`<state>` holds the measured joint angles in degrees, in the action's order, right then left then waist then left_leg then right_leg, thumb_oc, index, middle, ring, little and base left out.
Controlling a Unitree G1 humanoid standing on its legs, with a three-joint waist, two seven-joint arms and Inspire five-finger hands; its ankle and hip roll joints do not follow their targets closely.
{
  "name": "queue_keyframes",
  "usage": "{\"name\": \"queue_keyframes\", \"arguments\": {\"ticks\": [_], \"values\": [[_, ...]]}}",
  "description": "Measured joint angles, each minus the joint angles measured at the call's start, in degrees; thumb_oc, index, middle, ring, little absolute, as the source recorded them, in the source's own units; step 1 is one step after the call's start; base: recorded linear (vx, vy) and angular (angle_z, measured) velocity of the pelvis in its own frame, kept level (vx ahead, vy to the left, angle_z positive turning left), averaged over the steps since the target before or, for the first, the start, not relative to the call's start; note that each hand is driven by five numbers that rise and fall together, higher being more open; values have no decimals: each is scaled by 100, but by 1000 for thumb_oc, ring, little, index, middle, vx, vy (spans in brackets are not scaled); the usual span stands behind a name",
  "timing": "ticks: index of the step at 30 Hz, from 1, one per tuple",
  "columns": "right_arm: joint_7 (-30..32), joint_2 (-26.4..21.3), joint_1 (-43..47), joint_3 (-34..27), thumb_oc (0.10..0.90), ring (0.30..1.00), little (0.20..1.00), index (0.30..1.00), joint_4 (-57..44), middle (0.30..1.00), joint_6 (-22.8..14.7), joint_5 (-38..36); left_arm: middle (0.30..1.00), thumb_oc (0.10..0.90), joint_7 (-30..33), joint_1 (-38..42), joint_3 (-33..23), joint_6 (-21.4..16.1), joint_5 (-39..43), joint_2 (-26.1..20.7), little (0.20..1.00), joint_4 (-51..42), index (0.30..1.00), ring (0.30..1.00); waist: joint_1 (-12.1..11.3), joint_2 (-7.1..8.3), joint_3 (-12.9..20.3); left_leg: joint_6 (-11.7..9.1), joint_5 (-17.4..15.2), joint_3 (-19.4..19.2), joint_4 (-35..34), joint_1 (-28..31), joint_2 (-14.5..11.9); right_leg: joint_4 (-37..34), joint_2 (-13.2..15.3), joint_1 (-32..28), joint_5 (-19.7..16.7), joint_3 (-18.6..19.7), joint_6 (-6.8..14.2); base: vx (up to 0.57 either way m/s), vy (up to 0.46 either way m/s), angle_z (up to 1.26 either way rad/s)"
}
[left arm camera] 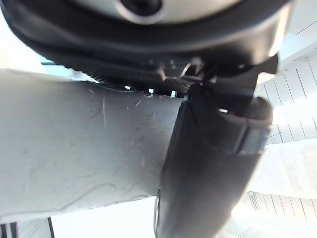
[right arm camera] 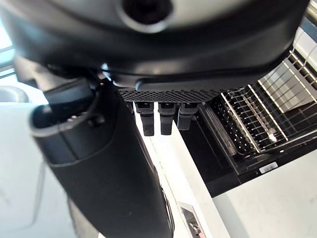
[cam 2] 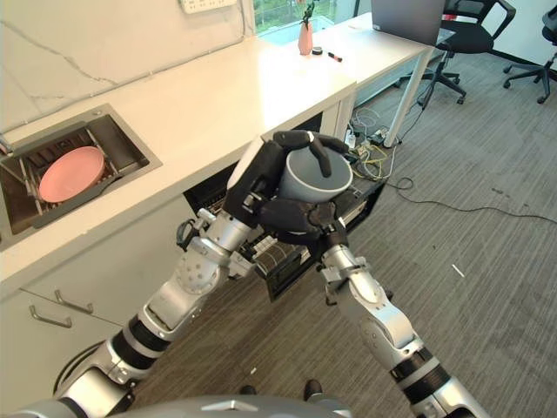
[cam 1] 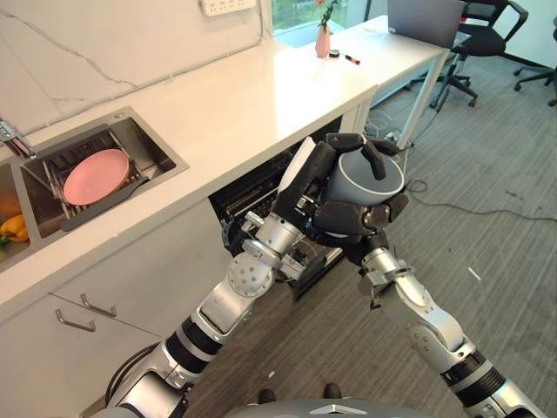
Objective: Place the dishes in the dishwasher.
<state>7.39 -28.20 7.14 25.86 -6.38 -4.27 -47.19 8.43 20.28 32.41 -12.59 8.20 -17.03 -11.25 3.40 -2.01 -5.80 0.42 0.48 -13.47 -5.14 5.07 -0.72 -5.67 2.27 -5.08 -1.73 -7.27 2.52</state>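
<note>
Grey bowl (cam 1: pixel 365 177) is at centre frame in the head views, held aloft by the left hand above the open dishwasher (cam 1: pixel 261 196), which sits under the white counter (cam 1: pixel 226 104).

Left hand (cam 1: pixel 306 174): on the bowl's left side, fingers (cam 1: pixel 361 144) curled over the rim and into the bowl. Its wrist view shows the bowl's pale wall (left arm camera: pixel 84 153) pressed against the palm, thumb (left arm camera: pixel 208 163) alongside.

Right hand (cam 1: pixel 352 218): cupped under and around the bowl's base from lower right, fingers open at the lower wall. Its wrist view shows the dishwasher's wire rack (right arm camera: pixel 257 119) pulled out past the fingertips.

Sink (cam 1: pixel 96 170), upper left of frame, is set into the counter; a pink plate (cam 1: pixel 96 176) lies in its rack. A yellow item (cam 1: pixel 13 228) is at the far left edge. A pink vase (cam 1: pixel 323 39) stands on the desk at top centre; office chairs (cam 1: pixel 487 35) are at upper right.
</note>
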Motion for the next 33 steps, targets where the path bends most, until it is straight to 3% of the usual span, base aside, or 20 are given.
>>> {"name": "queue_keyframes", "arguments": {"ticks": [10,20,27,33], "values": [[-267,-263,27,-2,800,900,900,900,-1,900,35,203,300,400,192,-9,-1,-63,-227,-52,300,25,300,300,-1,3,-2,-6,4,37,-1,-14,-1,0,-4,0,7,-29,-10,-1,-1,1],[-619,-552,51,-119,800,900,900,900,-223,900,71,719,300,400,435,-85,-285,-14,-872,-481,300,215,300,300,48,8,-6,-7,4,11,-2,-5,-15,-2,-15,4,8,-5,-9,0,0,0],[-682,-429,53,-161,800,900,900,900,-305,900,73,677,300,400,515,-92,-414,-44,-881,-524,300,213,300,300,37,10,-8,-7,4,9,-2,-6,-16,-2,-16,6,9,-3,-9,0,0,0],[-563,-16,46,-166,800,900,900,900,-302,900,72,607,300,400,621,-92,-406,-58,-877,-472,300,212,300,300,36,9,-8,-9,4,5,-2,-4,-17,-1,-17,6,9,2,-9,0,0,0]]}}
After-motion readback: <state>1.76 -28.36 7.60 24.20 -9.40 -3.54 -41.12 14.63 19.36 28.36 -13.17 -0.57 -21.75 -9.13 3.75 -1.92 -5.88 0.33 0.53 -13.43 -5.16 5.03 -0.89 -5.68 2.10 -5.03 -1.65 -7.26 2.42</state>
